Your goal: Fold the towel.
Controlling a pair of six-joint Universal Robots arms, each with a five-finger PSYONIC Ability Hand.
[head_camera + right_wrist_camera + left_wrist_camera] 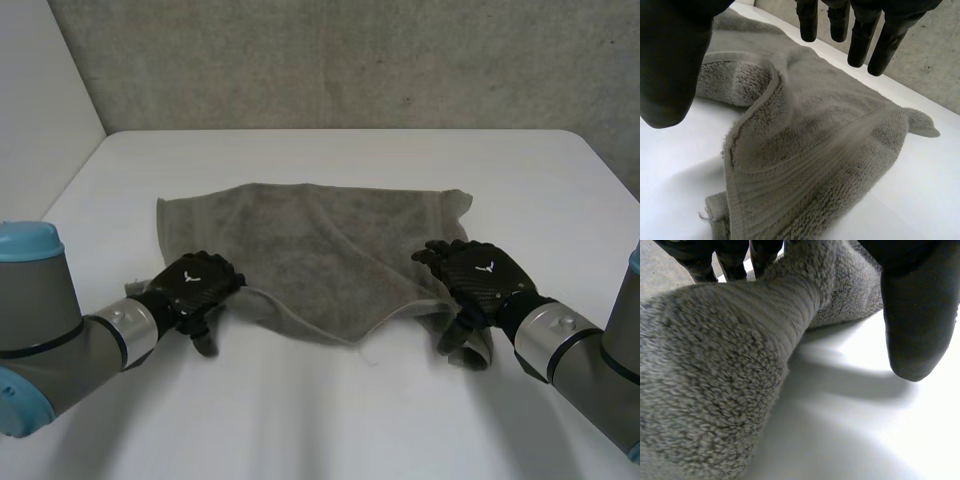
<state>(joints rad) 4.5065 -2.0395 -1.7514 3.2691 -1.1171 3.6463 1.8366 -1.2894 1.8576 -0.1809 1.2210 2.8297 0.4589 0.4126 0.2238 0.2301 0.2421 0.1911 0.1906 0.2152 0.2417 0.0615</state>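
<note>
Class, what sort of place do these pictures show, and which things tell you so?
Likely a robotics lab or test bench, not a home: a robot's left hand and right hand at a grey towel, a plain white table, a bare grey wall.

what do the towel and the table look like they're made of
Towel: grey terry cloth, probably cotton; fuzzy looped pile with a flat woven band near one edge. Table: smooth white top with soft reflections, likely laminate or painted board.
</note>
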